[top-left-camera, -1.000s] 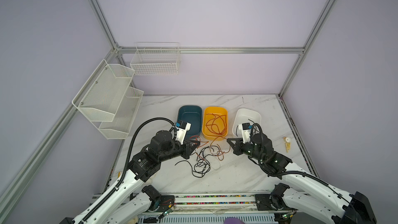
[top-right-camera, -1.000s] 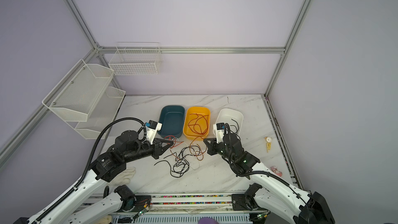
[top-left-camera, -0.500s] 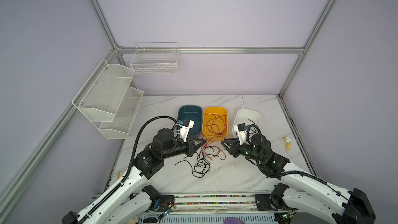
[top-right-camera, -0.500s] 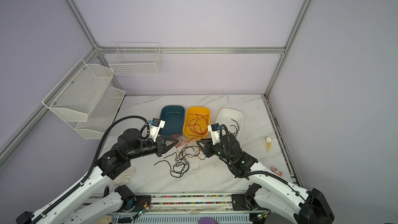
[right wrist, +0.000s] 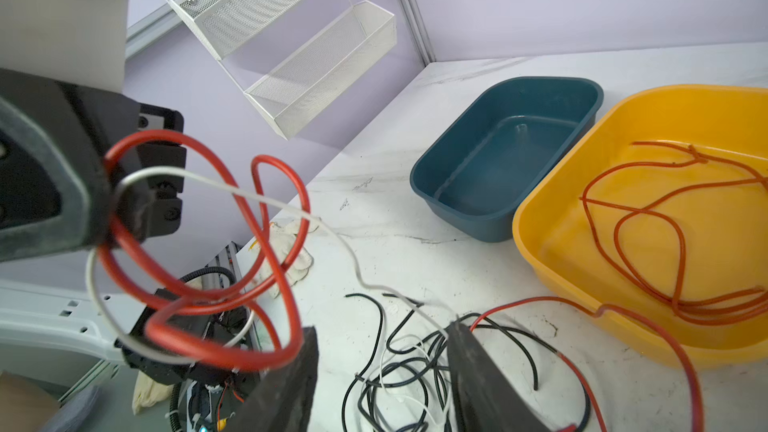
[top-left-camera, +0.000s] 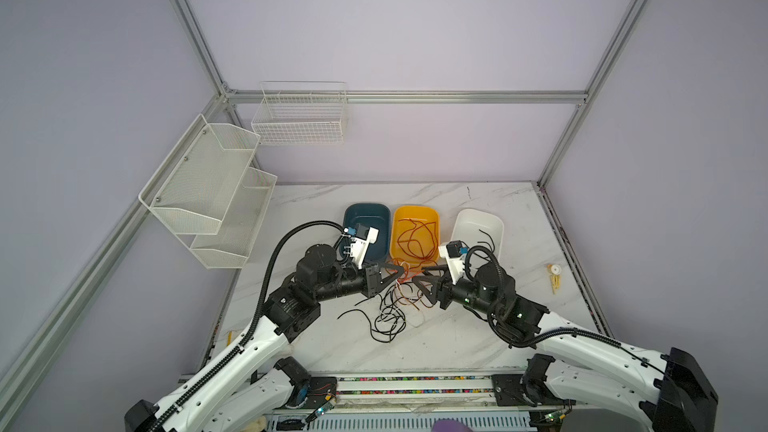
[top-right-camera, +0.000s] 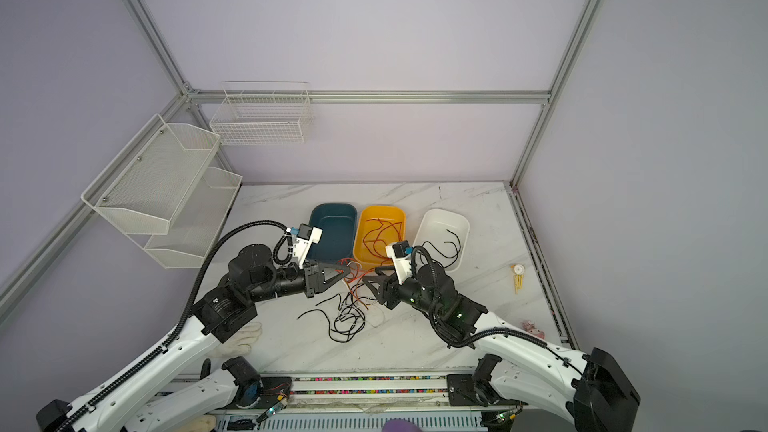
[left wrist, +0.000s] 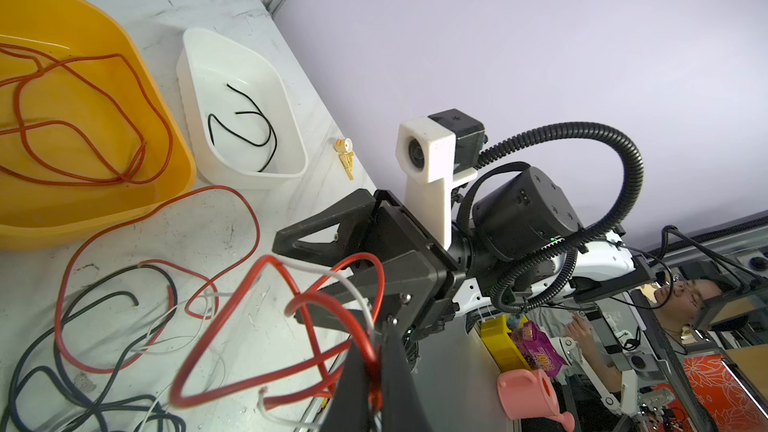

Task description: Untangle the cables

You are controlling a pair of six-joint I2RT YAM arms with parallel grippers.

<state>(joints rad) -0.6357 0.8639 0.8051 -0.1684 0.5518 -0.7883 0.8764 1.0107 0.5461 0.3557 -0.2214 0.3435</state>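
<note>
Two hands meet above the tangled cables (top-left-camera: 390, 313) on the tabletop (top-left-camera: 457, 338). Left hand (top-left-camera: 397, 275) stays pinched on a red cable loop (left wrist: 249, 385); right hand (top-left-camera: 420, 277) has just spread its jaws, likely readying to grasp a second strand.

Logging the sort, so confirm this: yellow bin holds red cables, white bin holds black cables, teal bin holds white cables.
Wrong on the teal bin: it is empty, as the right wrist view shows. The rest stands: the yellow bin holds red cables and the white bin holds black cables.
</note>
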